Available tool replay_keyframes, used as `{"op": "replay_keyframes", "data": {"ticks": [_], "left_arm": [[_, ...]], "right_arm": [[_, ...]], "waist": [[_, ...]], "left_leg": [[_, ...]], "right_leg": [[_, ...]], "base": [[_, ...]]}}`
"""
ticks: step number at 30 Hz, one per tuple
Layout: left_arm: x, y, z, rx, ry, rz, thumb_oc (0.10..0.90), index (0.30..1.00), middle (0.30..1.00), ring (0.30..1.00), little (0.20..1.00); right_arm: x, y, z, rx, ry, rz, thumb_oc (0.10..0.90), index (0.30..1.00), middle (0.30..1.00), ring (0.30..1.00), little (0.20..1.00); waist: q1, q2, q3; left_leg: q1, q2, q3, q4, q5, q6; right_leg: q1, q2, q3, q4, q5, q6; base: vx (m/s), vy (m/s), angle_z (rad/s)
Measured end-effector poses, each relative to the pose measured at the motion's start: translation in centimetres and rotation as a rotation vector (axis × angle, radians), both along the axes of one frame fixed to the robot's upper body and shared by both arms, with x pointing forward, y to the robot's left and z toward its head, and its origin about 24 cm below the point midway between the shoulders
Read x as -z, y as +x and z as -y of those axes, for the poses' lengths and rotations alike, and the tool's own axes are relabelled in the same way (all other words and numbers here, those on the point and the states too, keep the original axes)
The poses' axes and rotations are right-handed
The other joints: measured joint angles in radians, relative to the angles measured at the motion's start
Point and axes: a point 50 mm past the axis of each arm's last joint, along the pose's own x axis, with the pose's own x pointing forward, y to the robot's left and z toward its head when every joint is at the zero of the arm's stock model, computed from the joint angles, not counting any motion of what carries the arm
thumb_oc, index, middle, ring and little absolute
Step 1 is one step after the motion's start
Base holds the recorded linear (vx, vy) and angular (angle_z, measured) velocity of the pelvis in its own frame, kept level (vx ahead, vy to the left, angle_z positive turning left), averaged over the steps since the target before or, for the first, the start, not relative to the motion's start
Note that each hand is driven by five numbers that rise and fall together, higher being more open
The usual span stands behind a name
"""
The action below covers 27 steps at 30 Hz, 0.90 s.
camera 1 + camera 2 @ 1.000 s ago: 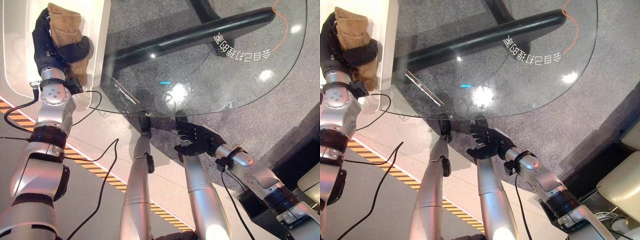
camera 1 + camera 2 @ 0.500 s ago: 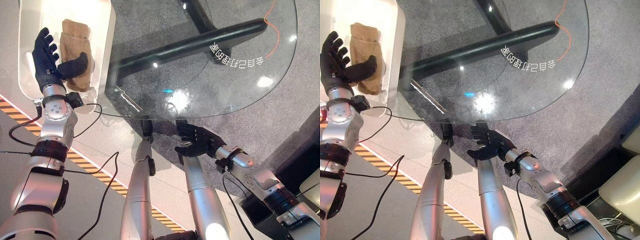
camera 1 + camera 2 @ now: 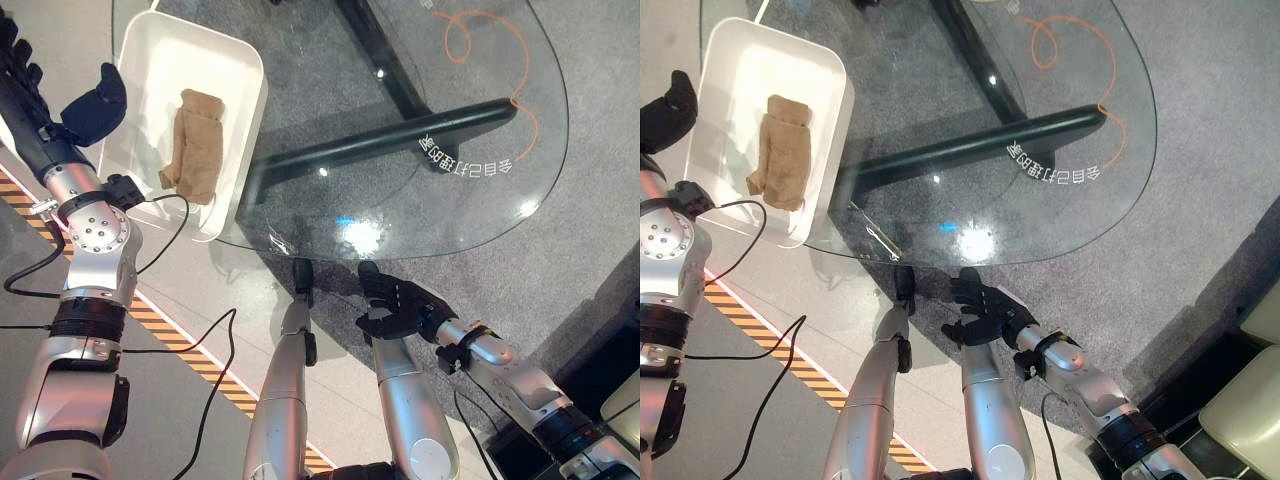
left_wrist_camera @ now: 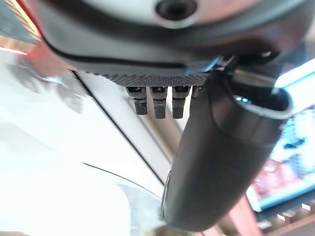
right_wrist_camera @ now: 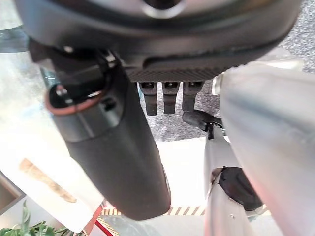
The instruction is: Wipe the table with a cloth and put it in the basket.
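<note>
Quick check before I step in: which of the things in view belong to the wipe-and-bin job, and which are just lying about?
Job things:
- brown cloth, lying in the basket
- white basket, on the table
- glass table
- left robot hand, open, beside the basket
- right robot hand, open, below the table's near edge

Not part of the job:
- orange looped line printed at the table's far side

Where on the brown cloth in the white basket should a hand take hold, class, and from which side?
Pinch the raised, bunched fold along the middle of the cloth, coming from straight above: it lies flat on the basket floor, and the walls block sideways approaches. The open left hand is nearest.
</note>
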Motion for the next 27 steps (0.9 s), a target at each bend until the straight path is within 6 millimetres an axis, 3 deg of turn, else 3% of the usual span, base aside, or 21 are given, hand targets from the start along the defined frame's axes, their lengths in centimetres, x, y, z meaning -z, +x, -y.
{"op": "replay_keyframes", "data": {"ticks": [5,9,13,19,22,24,27], "left_arm": [[3.6,-0.9,1.1,0.125,0.04,-0.08,0.8,0.9,0.9,0.9,0.9],[9.5,-2.1,3.8,0.303,0.002,-0.216,0.8,0.9,0.9,0.9,0.9],[14.3,-3.4,4.8,0.395,-0.038,-0.386,0.8,0.9,0.9,0.9,0.9],[23.3,-6.8,7.4,0.596,-0.174,-0.729,0.8,0.9,0.9,0.9,0.9],[27.7,-9.1,8.2,0.626,-0.282,-0.926,0.8,0.9,0.9,0.9,0.9],[31.9,-12.1,8.4,0.594,-0.395,-1.114,0.8,0.9,0.9,0.9,0.9],[36.0,-16.3,8.5,0.534,-0.509,-1.339,0.8,0.9,0.9,0.9,0.9]], "right_arm": [[1.4,-1.0,-0.1,0.038,0.048,-0.03,0.8,0.9,0.9,0.9,0.9],[4.0,-1.8,0.7,0.127,0.076,-0.106,0.8,0.9,0.9,0.9,0.9],[5.5,-2.5,1.1,0.189,0.103,-0.149,0.8,0.9,0.9,0.9,0.9],[8.4,-3.9,1.9,0.31,0.117,-0.251,0.8,0.9,0.9,0.9,0.9],[10.5,-5.5,2.3,0.37,0.099,-0.343,0.8,0.9,0.9,0.9,0.9],[12.6,-7.2,2.7,0.438,0.082,-0.444,0.8,0.9,0.9,0.9,0.9],[15.0,-9.9,3.2,0.492,0.05,-0.57,0.8,0.9,0.9,0.9,0.9]], "waist": [[-0.003,-0.003,-0.001],[0.021,-0.008,-0.001],[0.033,-0.015,-0.002],[0.059,-0.018,-0.017],[0.075,-0.022,-0.072],[0.078,-0.021,-0.136],[0.076,-0.027,-0.251]], "left_leg": [[0.12,0.006,-0.019,-0.04,-0.001,0.002],[0.243,0.021,-0.025,-0.088,-0.004,0.002],[0.315,0.035,-0.048,-0.125,-0.005,0.002],[0.446,0.055,-0.061,-0.191,-0.004,0.003],[0.504,0.071,-0.068,-0.219,-0.01,-0.004],[0.561,0.086,-0.069,-0.249,-0.014,-0.006],[0.603,0.098,-0.066,-0.276,-0.027,-0.004]], "right_leg": [[0.124,0.002,-0.008,-0.055,-0.002,-0.004],[0.252,0.008,-0.019,-0.111,-0.006,-0.01],[0.335,0.015,-0.034,-0.163,0.005,-0.022],[0.473,0.019,-0.057,-0.235,0.018,-0.034],[0.54,0.027,-0.057,-0.289,0.018,-0.039],[0.608,0.029,-0.06,-0.343,0.023,-0.046],[0.657,0.033,-0.062,-0.398,0.023,-0.046]], "base": [[-0.09,-0.103,0.01],[-0.11,-0.107,0.01],[-0.1,-0.152,0.06],[-0.03,-0.087,0.05],[0.05,-0.098,0.0],[0.07,-0.092,-0.01],[0.08,-0.071,-0.04]]}}
